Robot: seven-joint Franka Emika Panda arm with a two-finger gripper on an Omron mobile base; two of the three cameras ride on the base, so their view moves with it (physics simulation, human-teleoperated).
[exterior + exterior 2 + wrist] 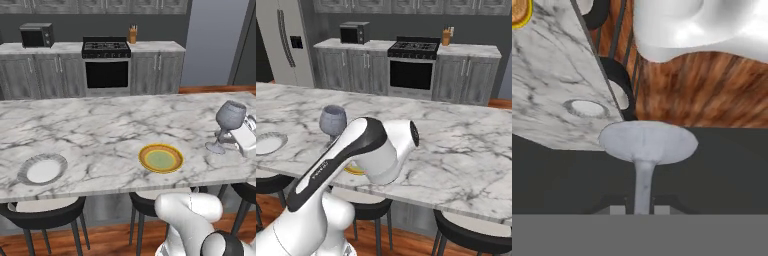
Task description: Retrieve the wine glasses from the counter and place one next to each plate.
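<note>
Your gripper [640, 209] clamped on stem of wine glass [229, 120]; finger tips either side of stem in hand view, round foot facing camera. Left base view: glass tilted, foot near island top [100, 120] by its right end, contact unclear. You see yellow plate [161, 158] just left of glass, apart from it. White plate [43, 169] well left, near front edge. Black stools [45, 212] under island. Behind: stove [106, 62], microwave [37, 35], fridge [286, 42].
</note>
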